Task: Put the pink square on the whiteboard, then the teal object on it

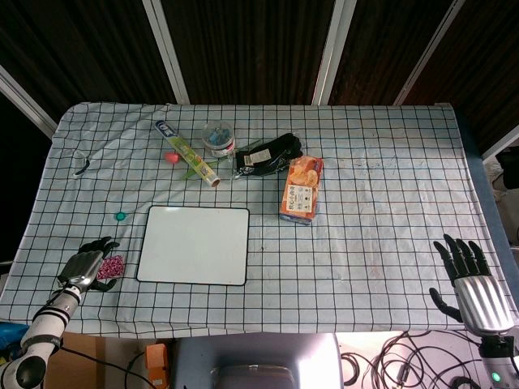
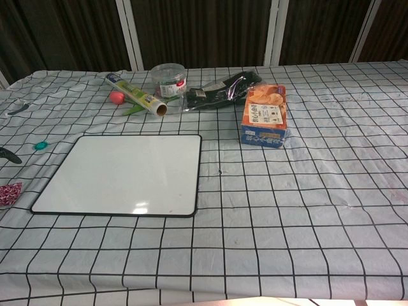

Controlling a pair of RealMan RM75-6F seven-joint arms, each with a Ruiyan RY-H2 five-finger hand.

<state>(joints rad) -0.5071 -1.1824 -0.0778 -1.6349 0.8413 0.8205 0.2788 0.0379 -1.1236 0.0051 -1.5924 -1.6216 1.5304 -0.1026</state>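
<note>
One robot hand (image 1: 87, 265) touching pink square (image 1: 111, 265) (fingers curled)

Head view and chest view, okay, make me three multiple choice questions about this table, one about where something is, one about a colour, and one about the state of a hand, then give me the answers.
1. Where is the teal object relative to the whiteboard?
A. On top of it
B. On the cloth off its left edge, near the far corner
C. Beside the snack box

2. What colour is the small round thing next to the foil roll?
A. Red-pink
B. Yellow
C. Black

3. What is the left hand doing?
A. Raised high, far from everything
B. Pressing on the whiteboard
C. Resting by the pink square, fingers over it

Answers:
1 B, the head view shows it on the checked cloth, apart from the board.
2 A, both views show it red-pink.
3 C, the head view shows its fingers on the pink patterned piece left of the board.
</note>
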